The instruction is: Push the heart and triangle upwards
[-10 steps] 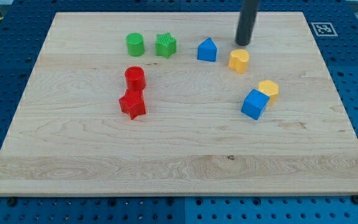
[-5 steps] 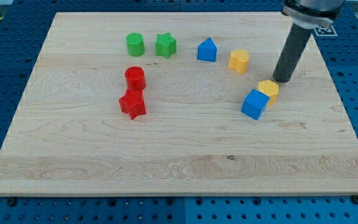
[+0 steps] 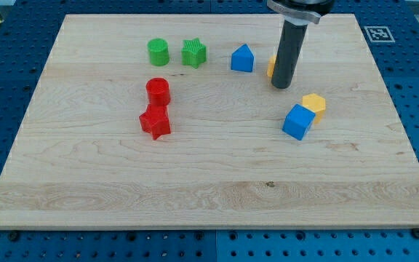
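Wooden board (image 3: 209, 182) on blue pegboard. No pincer on this rig, just a rod; tip (image 3: 281, 86) sits at the bottom edge of yellow heart (image 3: 271, 66), mostly hidden behind rod. Blue triangle (image 3: 242, 58) just left. Judged step: starting heart push; next needs straight shove toward view's top, then triangle.

green cylinder (image 3: 158, 52), green star (image 3: 193, 53), blue triangle (image 3: 243, 58), yellow heart (image 3: 272, 66), red cylinder (image 3: 157, 91), red star (image 3: 155, 122), blue cube (image 3: 297, 121), yellow hexagon (image 3: 314, 103), dark rod, my tip (image 3: 281, 86), pale wood board (image 3: 195, 182).
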You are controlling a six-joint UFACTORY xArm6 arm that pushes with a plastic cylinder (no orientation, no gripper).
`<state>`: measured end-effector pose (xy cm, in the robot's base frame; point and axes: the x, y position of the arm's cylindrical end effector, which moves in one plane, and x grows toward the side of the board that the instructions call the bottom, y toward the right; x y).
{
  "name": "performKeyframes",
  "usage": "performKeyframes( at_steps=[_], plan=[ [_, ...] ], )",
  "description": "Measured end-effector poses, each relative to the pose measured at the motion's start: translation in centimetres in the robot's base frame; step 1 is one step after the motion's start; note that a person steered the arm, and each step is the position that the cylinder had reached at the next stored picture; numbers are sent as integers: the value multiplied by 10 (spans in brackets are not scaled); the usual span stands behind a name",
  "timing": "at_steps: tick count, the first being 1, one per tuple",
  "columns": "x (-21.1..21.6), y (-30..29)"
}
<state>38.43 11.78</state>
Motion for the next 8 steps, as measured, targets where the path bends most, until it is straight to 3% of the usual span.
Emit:
performKeyframes(
  at_steps=[3, 8],
  plan=[
    [-2, -29],
    [-11, -6]
  ],
)
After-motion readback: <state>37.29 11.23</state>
